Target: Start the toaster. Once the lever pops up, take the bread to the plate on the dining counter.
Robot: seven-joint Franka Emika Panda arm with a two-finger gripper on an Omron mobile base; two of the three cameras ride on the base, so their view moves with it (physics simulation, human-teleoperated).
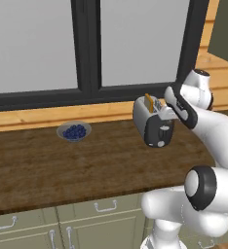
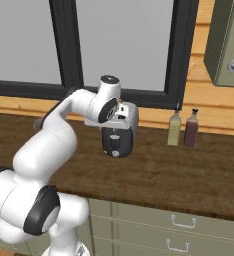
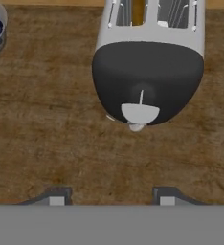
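Worktop (image 1: 62, 165) of dark wood, olive-grey drawers below, window behind.

Toaster (image 1: 154, 124) is set upright near the back of the worktop, silver body with a black front panel. In the hand view the toaster (image 3: 150, 57) is seen from above and in front: two slots on top, a pale lever (image 3: 139, 113) low on the black face.

Bread (image 1: 149, 104) is seen standing in the toaster's left slot, its tan-yellow top edge raised above the slot. In the hand view the bread (image 3: 138, 10) is seen as a narrow orange strip in the slot.

Gripper (image 3: 112, 198) is held above the worktop just in front of the toaster, pointed down. Its fingers (image 3: 56, 197) are spread well apart, and nothing is held between them. In the left base view the hand is placed right beside the toaster's top, on its right.

Bowl (image 1: 74, 131) of blueberries is set on the worktop, well left of the toaster.

Two bottles (image 2: 183, 128), one pale and one dark red, are stood together by the wall, right of the toaster.
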